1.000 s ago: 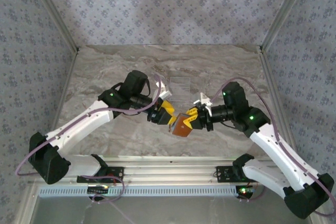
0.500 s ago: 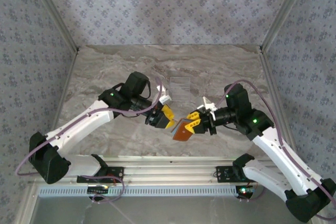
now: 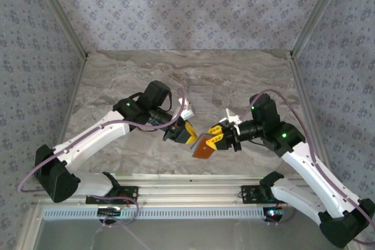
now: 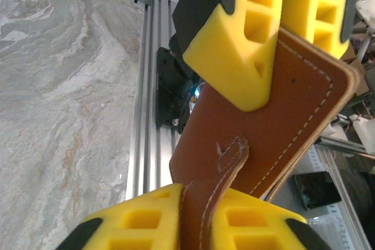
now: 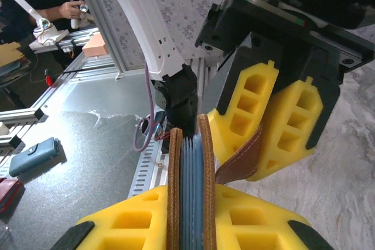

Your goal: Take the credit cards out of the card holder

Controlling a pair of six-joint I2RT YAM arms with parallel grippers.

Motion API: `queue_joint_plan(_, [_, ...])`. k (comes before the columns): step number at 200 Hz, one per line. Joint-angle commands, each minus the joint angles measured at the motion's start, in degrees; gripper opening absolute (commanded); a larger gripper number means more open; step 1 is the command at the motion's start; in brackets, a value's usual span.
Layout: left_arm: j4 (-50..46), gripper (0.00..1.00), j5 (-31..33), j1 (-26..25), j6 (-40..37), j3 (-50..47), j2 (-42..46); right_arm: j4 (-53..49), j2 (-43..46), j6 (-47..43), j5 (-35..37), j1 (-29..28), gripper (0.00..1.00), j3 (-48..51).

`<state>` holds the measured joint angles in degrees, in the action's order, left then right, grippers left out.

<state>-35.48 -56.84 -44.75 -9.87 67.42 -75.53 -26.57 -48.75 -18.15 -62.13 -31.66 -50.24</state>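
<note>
The tan-brown leather card holder (image 3: 203,147) hangs in the air above the table's near edge, held between both arms. My right gripper (image 3: 214,140) is shut on its folded body (image 5: 188,168), whose two leather covers sandwich blue-grey layers. My left gripper (image 3: 189,134) is shut on the thin tab (image 4: 227,165) that sticks out from the card holder's face (image 4: 275,115). In the right wrist view the tab (image 5: 243,162) runs into the left gripper's yellow fingers (image 5: 281,127). The credit cards are hidden inside the closed card holder.
A clear plastic tray (image 3: 201,95) lies on the marble table (image 3: 117,80) behind the grippers. An aluminium rail (image 3: 187,194) runs along the near edge under the card holder. Patterned walls close in the left, right and back.
My left gripper has shifted slightly toward the near edge and closed on the card holder's tab. The right gripper, still gripping the card holder, has shifted slightly toward the near edge.
</note>
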Motion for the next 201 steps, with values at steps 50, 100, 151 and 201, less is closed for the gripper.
queue_joint_plan(50, [9.6, 0.10, 12.8, 0.7, 11.6, -8.8, -0.6, 11.5, -6.4, 17.6, 10.5, -1.1, 0.10, 6.3])
queue_joint_plan(100, [17.1, 0.08, 17.1, 3.2, 22.9, -18.8, -5.6, 18.9, -17.7, 27.7, 19.2, -2.1, 0.19, 10.5])
queue_joint_plan(151, [24.2, 0.08, 17.1, 5.4, 30.7, -23.8, -15.2, 21.0, -35.2, 34.6, 22.1, -2.1, 0.23, 7.5])
queue_joint_plan(201, [26.8, 0.06, 17.0, 7.4, 33.0, -24.8, -18.3, 15.1, -40.5, 38.8, 32.6, -2.0, 0.44, 3.6])
